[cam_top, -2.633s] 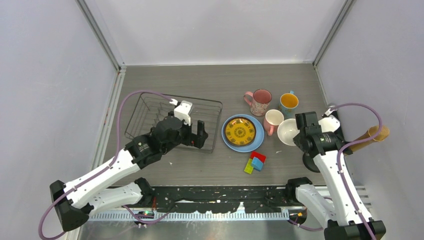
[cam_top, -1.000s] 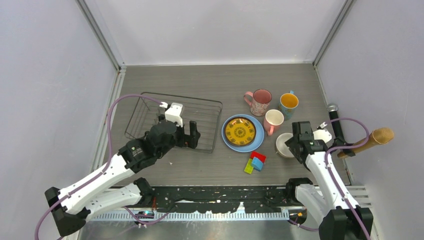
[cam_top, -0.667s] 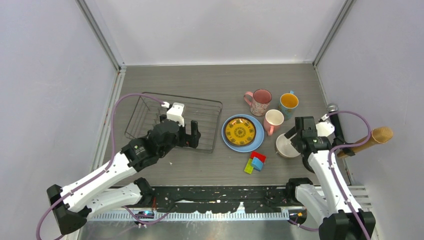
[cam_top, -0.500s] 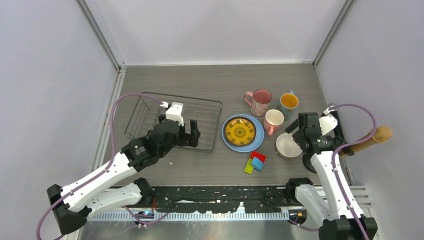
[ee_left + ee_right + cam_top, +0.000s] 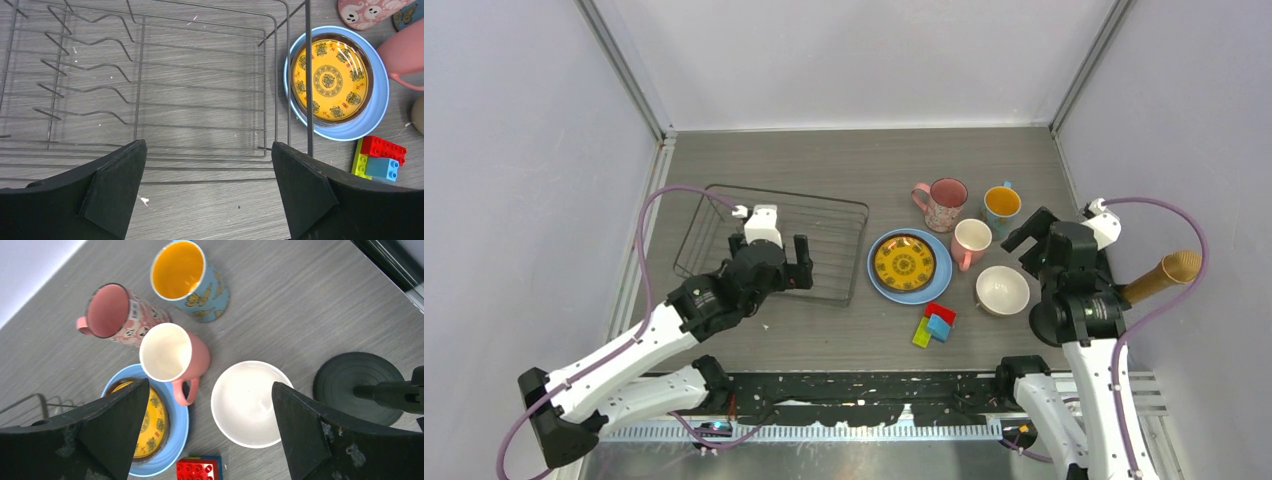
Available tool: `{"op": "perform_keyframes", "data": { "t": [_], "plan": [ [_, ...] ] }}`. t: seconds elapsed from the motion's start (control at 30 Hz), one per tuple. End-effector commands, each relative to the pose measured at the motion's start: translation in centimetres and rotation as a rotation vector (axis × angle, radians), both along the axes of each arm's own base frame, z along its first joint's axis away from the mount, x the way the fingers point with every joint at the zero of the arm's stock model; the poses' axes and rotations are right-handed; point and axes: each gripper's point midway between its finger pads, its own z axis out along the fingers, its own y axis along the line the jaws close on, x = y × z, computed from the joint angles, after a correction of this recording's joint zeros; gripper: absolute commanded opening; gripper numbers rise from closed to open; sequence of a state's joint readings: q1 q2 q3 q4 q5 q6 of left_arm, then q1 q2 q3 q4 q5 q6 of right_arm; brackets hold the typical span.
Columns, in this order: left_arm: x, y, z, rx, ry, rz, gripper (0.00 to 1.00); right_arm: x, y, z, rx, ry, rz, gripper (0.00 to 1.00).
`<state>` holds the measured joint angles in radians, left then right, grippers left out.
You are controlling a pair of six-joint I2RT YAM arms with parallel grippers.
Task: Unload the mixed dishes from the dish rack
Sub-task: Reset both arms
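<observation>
The dish rack (image 5: 724,215) stands left of centre with nothing in it; its wires (image 5: 142,75) fill the left wrist view. My left gripper (image 5: 776,262) hovers open over its near right part. To the right, on the table, a yellow plate (image 5: 904,262) lies on the light blue plate (image 5: 936,285). Beyond them stand the speckled pink mug (image 5: 944,203), the blue mug (image 5: 1001,205), the salmon mug (image 5: 970,243) and the cream bowl (image 5: 1002,290). My right gripper (image 5: 1027,248) is open above the bowl (image 5: 250,402), with nothing between its fingers.
Red, blue and green blocks (image 5: 935,325) lie just in front of the blue plate. A black round stand base (image 5: 357,385) sits right of the bowl, carrying a brown microphone-like piece (image 5: 1169,272). Walls close the table at left, back and right.
My right gripper opened off the cream bowl, then lifted and moved toward the back of the table. The bowl stays on the table. The left gripper edged a little farther over the rack.
</observation>
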<state>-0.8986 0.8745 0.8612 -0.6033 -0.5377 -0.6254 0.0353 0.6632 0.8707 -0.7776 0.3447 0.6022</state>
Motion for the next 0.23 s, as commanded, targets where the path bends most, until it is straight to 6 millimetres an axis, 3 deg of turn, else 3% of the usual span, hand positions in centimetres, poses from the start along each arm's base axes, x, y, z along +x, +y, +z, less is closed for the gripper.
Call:
{"op": "perform_keyframes", "data": {
  "t": [0.0, 0.2],
  "plan": [
    [0.34, 0.86, 1.47, -0.042, -0.037, 0.071, 1.0, 0.1, 0.61, 3.12, -0.013, -0.14, 0.061, 0.99],
    [0.02, 1.32, 1.29, -0.053, -0.021, 0.093, 1.0, -0.06, 0.97, 3.98, -0.013, -0.199, 0.087, 0.99]
  ]
}}
